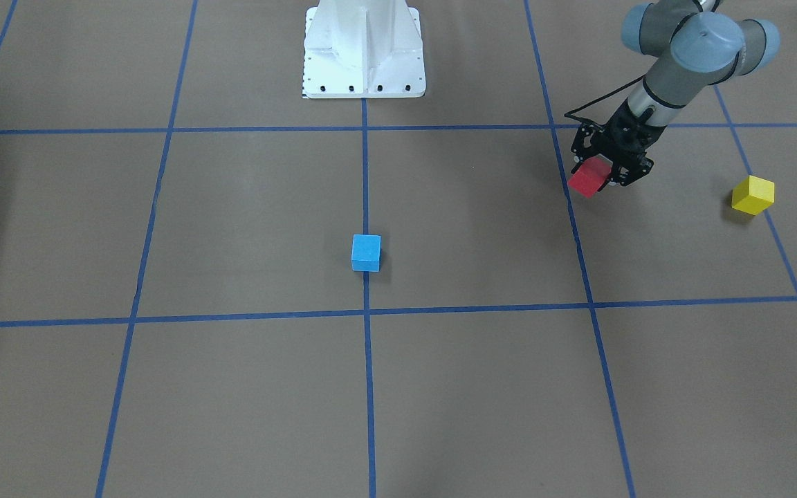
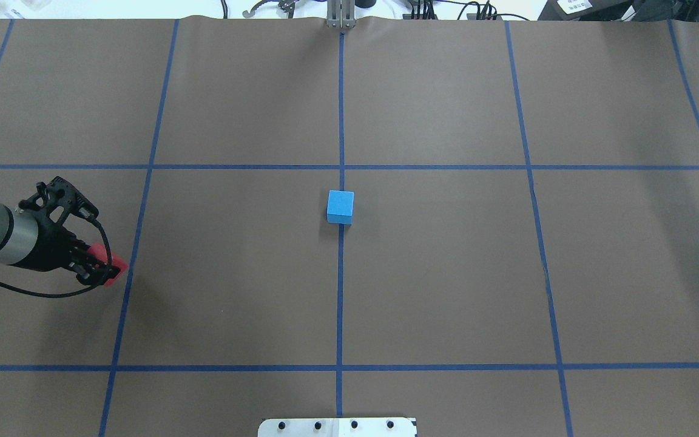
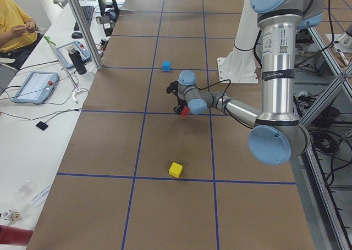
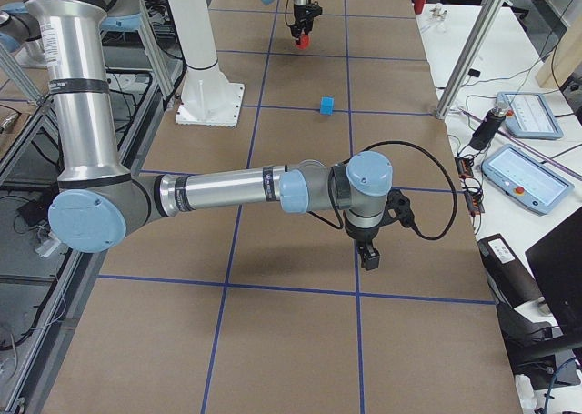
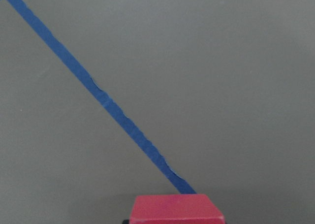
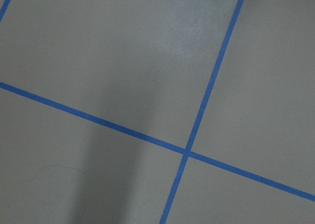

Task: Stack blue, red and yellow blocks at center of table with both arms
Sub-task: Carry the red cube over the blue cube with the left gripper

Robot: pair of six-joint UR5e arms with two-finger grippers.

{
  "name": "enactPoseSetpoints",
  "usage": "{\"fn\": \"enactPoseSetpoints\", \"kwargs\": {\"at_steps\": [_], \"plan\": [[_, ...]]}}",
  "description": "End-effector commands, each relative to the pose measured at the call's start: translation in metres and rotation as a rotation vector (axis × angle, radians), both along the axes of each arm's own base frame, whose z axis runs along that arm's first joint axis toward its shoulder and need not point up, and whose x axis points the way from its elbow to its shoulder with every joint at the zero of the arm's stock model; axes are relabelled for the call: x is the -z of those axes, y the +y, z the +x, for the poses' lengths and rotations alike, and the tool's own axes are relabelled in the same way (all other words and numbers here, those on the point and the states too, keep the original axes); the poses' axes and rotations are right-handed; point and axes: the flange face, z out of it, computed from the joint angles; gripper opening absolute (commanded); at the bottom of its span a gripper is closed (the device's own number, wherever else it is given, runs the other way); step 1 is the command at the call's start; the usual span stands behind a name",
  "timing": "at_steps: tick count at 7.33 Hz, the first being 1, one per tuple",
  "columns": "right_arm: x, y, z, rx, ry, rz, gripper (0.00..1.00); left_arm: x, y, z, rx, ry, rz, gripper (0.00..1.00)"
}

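Observation:
The blue block (image 1: 366,252) sits at the table's center on a tape line, also in the overhead view (image 2: 340,207). My left gripper (image 1: 598,177) is shut on the red block (image 1: 589,179), held tilted just above the table on my left side; the block shows in the overhead view (image 2: 113,264) and at the bottom of the left wrist view (image 5: 176,209). The yellow block (image 1: 753,194) rests further out to my left, apart from the gripper. My right gripper (image 4: 368,256) shows only in the exterior right view, over bare table; I cannot tell whether it is open or shut.
The white robot base (image 1: 364,48) stands at the table's robot side. Blue tape lines (image 2: 340,303) mark a grid on the brown table. A side bench with tablets (image 3: 36,85) and a seated person (image 3: 14,25) lies beyond the far edge.

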Motion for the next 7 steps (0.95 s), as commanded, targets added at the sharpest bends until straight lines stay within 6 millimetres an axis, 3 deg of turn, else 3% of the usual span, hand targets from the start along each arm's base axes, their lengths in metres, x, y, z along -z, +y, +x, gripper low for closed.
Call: {"fn": "enactPoseSetpoints", "kwargs": {"at_steps": [1,2,3,4,6,7], "plan": [[-0.043,0.021,0.008,-0.031,0.008,-0.092,1.00,0.092,-0.039,0.026,0.133,0.009,-0.168,0.00],[-0.063,0.035,0.010,-0.035,0.038,-0.126,1.00,0.155,-0.063,0.055,0.174,0.001,-0.229,0.00],[-0.069,0.040,0.012,-0.038,0.055,-0.136,1.00,0.212,-0.082,0.081,0.202,-0.009,-0.278,0.00],[-0.069,0.040,0.013,-0.041,0.056,-0.139,1.00,0.246,-0.101,0.115,0.251,0.006,-0.354,0.00],[-0.068,0.039,0.012,-0.040,0.057,-0.136,1.00,0.311,-0.113,0.206,0.330,-0.009,-0.402,0.00],[-0.067,0.038,0.012,-0.044,0.056,-0.138,1.00,0.337,-0.122,0.240,0.335,-0.024,-0.425,0.00]]}}
